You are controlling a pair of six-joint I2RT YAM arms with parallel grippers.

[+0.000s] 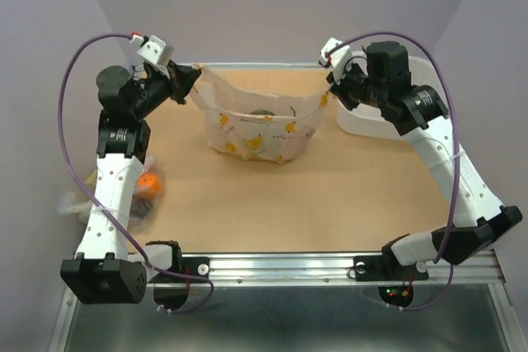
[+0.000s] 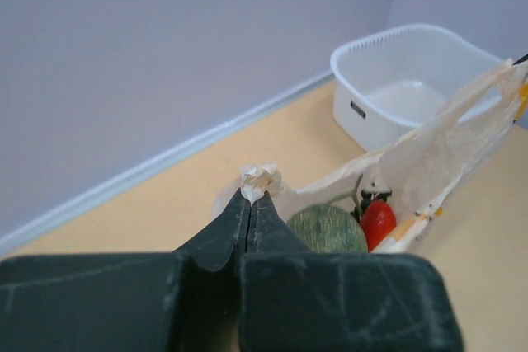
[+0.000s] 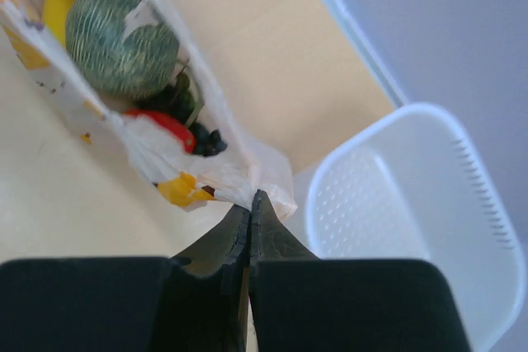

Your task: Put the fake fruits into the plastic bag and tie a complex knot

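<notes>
The plastic bag [image 1: 257, 125], cream-white with orange-yellow prints, hangs stretched wide between my two grippers at the back of the table. My left gripper [image 1: 191, 82] is shut on its left handle [image 2: 261, 179]. My right gripper [image 1: 328, 88] is shut on its right handle [image 3: 264, 180]. Inside the bag lie a green netted melon [image 2: 327, 230], a red fruit [image 2: 378, 222], dark grapes [image 3: 202, 139] and a yellow fruit [image 3: 54, 7]. The melon also shows in the right wrist view [image 3: 120, 39]. No knot shows.
A white rigid tub [image 1: 375, 121] stands at the back right, just behind my right gripper; it also shows in the wrist views [image 2: 404, 80] [image 3: 408, 212]. A second bag with an orange ball [image 1: 147, 187] lies at the left edge by the left arm.
</notes>
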